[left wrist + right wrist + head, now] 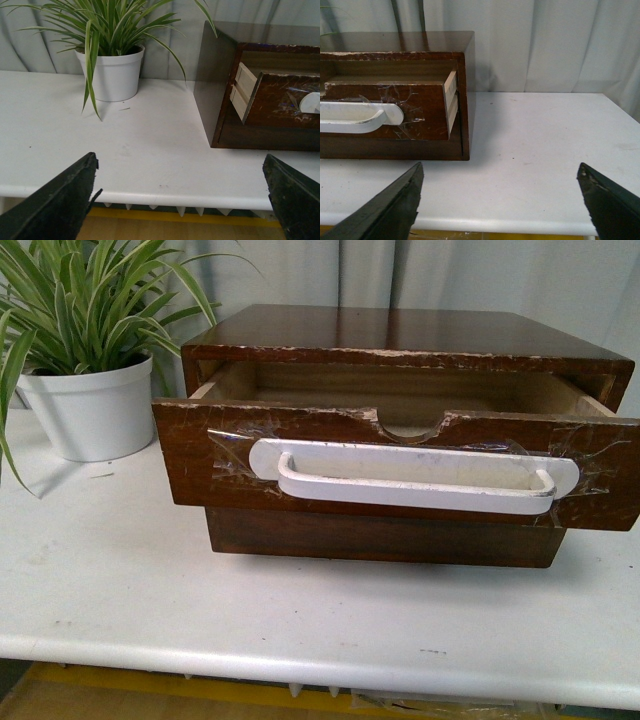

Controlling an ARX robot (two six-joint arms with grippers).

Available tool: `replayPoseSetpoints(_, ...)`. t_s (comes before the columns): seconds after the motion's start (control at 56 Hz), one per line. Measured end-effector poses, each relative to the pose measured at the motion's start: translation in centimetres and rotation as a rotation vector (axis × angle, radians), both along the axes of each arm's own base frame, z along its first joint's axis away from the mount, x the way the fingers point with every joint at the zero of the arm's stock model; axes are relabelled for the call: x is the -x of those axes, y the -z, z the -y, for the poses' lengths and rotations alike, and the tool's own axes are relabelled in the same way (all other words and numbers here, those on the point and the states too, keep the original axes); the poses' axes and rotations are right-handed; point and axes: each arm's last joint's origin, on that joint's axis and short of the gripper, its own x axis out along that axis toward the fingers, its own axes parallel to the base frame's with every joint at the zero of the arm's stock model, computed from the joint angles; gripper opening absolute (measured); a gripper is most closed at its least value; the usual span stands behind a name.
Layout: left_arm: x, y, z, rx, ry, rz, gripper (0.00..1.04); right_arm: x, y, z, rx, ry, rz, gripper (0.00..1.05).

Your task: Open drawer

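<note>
The drawer [200, 465], dark brown wood with a long white handle [410, 475] taped on and a half-round notch in its chipped top edge, stands pulled partway out of the brown cabinet [400, 335] on the white table. Its pale inside shows behind the front. Neither arm appears in the front view. My left gripper [180, 197] hangs open over the table's front edge, left of the cabinet, with the drawer [280, 100] off to one side. My right gripper [500, 200] is open too, near the front edge, apart from the drawer [427, 107] and its handle [360, 117].
A spider plant in a white pot [95, 410] stands at the back left of the white table [300, 610], beside the cabinet; the same pot [114, 75] shows in the left wrist view. A grey curtain hangs behind. A plain lower drawer front [380, 538] sits under the open one.
</note>
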Motion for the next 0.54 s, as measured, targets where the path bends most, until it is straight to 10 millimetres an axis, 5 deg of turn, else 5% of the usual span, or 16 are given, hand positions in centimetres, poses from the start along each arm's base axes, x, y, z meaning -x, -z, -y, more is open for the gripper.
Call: replayPoseSetpoints(0.536, 0.00, 0.00, 0.00, 0.000, 0.000, 0.000, 0.99, 0.00, 0.00, 0.00, 0.000, 0.000, 0.000, 0.96)
